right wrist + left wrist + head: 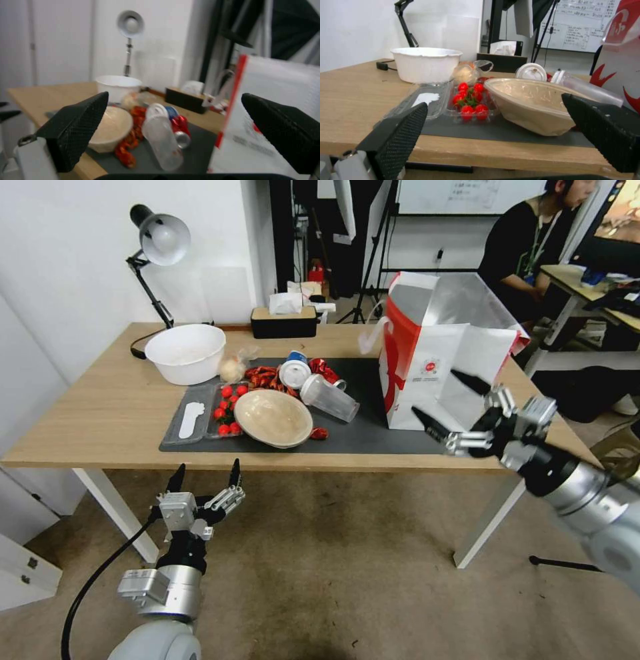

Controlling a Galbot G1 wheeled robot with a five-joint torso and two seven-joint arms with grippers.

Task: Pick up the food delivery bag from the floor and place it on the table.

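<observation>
Right gripper (443, 405), fingers spread and empty, reaches level just before the one food delivery bag (440, 360), upright on the table (100, 413). Left gripper (205, 477), likewise spread, points level toward the table edge. Two bowls lie beside the bag: white bowl (185, 352), tan bowl (272, 417).

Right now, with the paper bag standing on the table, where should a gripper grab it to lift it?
Probably by the white handle at the open top, coming from above. The bag stands upright, and its broad flat walls look too wide and flimsy to pinch. The right gripper, open, is nearest.
</observation>
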